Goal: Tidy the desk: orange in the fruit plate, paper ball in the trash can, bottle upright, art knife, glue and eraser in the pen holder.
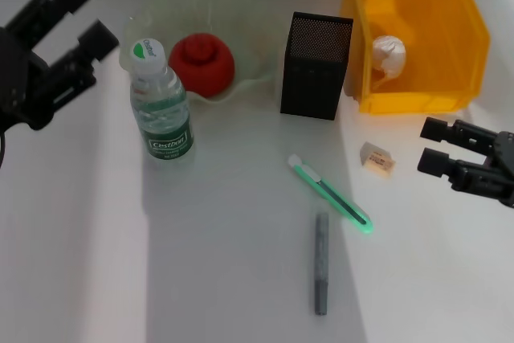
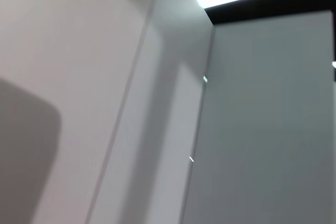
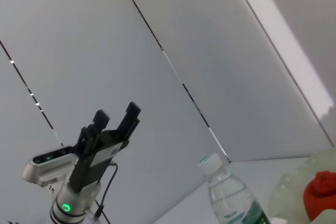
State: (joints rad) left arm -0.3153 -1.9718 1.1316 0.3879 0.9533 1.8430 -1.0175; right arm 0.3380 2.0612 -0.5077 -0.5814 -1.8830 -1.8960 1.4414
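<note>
While my left wrist cam shows only blank wall panels, the head cam covers the whole desk. The glue isn't something I can name for sure: there's a green pen-like tool (image 1: 331, 195) lying diagonally, white end toward the pen holder (image 1: 316, 65), other end toward the near right, and a grey stick (image 1: 321, 263) just below it, its long axis running straight toward me. The green one is the knife.

The eraser (image 1: 377, 158) lies flat, slightly skewed, just in front of the trash can (image 1: 450, 38). The paper ball (image 1: 388, 56) is already inside the can. The orange (image 1: 202, 63) sits in the fruit plate (image 1: 249, 30), dimpled top up, partly hidden behind the bottle (image 1: 161, 102), which stands upright with its cap on.

My right gripper (image 1: 434, 145) hovers right of the eraser, fingers apart, holding nothing, pointing left. My left gripper (image 1: 83, 15) is up at the far left, fingers spread, empty; the right wrist cam catches it too, raised against the wall.
</note>
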